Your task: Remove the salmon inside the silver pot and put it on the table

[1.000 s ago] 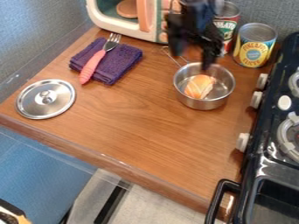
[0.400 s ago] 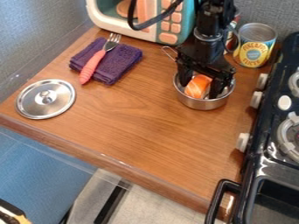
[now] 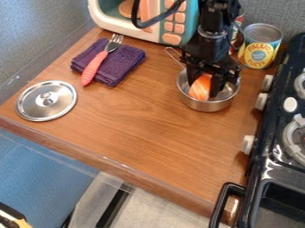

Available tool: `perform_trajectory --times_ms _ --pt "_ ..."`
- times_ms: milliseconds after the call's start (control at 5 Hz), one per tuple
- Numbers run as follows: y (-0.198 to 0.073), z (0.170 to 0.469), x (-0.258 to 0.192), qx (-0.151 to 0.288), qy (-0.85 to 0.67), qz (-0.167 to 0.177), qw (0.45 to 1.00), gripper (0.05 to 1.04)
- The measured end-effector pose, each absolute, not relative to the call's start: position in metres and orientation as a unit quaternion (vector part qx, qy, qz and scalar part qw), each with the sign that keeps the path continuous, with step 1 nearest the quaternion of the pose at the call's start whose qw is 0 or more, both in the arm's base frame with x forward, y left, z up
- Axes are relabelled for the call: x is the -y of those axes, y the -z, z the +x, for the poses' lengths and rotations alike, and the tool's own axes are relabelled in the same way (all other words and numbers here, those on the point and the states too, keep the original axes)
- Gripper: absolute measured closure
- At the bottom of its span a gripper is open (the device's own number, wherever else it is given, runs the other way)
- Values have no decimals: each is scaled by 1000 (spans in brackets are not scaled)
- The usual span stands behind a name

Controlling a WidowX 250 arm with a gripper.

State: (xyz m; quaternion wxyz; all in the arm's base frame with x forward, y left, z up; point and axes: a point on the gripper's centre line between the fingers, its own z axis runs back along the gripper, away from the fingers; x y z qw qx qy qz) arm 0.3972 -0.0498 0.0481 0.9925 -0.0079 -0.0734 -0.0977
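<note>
- The gripper [image 3: 204, 83] hangs down into the pot, its two fingers closed around the salmon, one on either side.
- The salmon [image 3: 199, 87] is orange with pale stripes, inside the pot, between the fingers and within the rim.
- The silver pot [image 3: 207, 105] stands upright on the desk [image 3: 137, 120]; its wall rings the salmon, and the arm hides part of its far rim.
- The pot's wire handle [image 3: 173, 56] sticks out toward the toy microwave.
- Behind the pot, a can with a yellow label [image 3: 259, 51] stands near the arm; a red-labelled can [image 3: 239, 23] beside it is partly hidden by the arm.
- The toy microwave [image 3: 173, 27] stands at the back, a black cable [image 3: 156, 22] crossing in front of it.
- Right of the pot in the view, the dark toy stove [image 3: 290, 67] borders the desk, its pale knobs [image 3: 261, 101] jutting toward the pot's side.
- Left of the pot, well apart, a folded purple cloth [image 3: 124, 63] carries a fork [image 3: 96, 65], its pink handle reaching past the cloth's edge.
- Farther left, a round silver lid [image 3: 33, 104] lies flat, knob up, near the desk's edge.
</note>
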Motion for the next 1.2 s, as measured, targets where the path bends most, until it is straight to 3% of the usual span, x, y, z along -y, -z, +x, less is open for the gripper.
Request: perform_trajectory --times_ms 200,400,800,1200 --pt "-91 403 41 119 90 -28 988 499" --pt "-115 400 15 143 84 -40 985 499" --pt "-119 347 -40 143 93 -17 985 499" --pt "-92 312 -76 116 81 1 990 499"
